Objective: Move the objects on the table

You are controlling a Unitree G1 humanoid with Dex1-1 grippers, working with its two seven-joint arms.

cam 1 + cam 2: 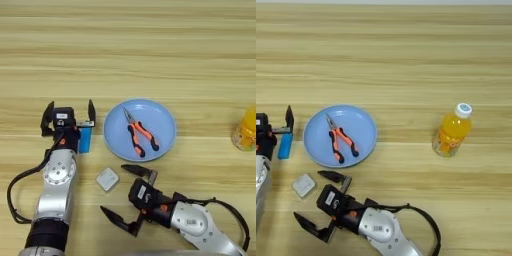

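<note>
Right gripper: we see its two black fingers spread wide, grasping nothing; it points toward picture left, low over the table, just right of the white block.
Left gripper: we find its fingers also spread apart and empty, pointing away from the robot, just left of the plate.
White block: we see the small square block lying flat on the table, below the plate, free of both grippers.
Blue block: it lies beside the left gripper's wrist, partly hidden by it; we cannot tell whether they touch.
Pliers: we see them lying inside the plate, nose toward the far side, orange-and-black handles toward the robot.
Plate: round, light blue, resting on the table mid-scene.
Bottle: orange-yellow with a white cap, upright, well right of the plate.
Table: light wood with horizontal grain.
</note>
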